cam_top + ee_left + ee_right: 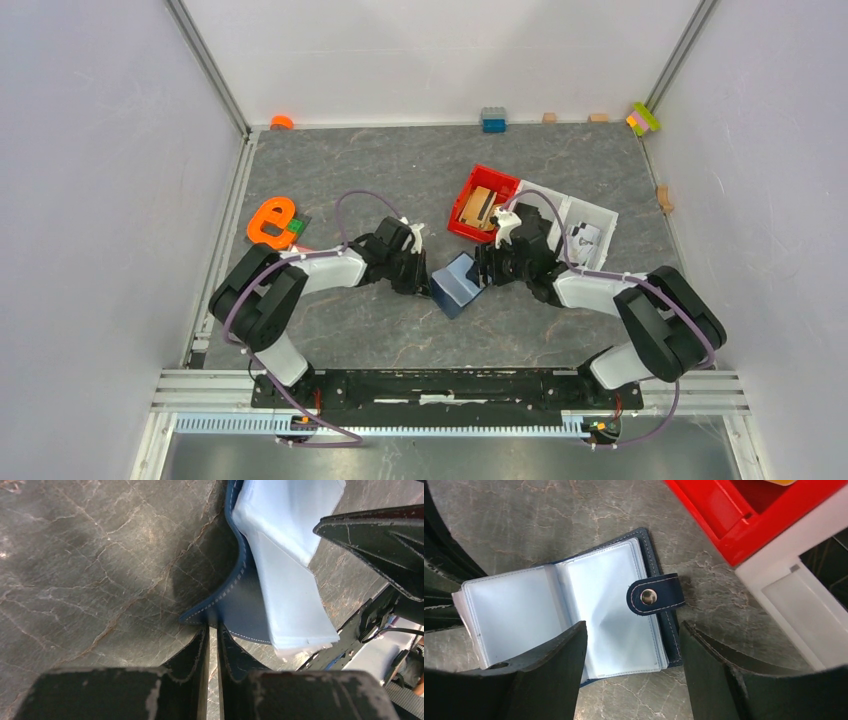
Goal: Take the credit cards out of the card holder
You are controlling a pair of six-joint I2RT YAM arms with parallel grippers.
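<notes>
Drop straight down with the wide-open right gripper (pixel 634 632) onto the card holder (pixel 609 595) spread open directly beneath, its far cover edge clamped in the left gripper (pixel 212 632).

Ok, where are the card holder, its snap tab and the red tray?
card holder (pixel 609 610), right wrist view, on its clear inner pocket
snap tab (pixel 650 597), right wrist view, on the metal stud
red tray (pixel 711 510), right wrist view, on its side wall
</notes>
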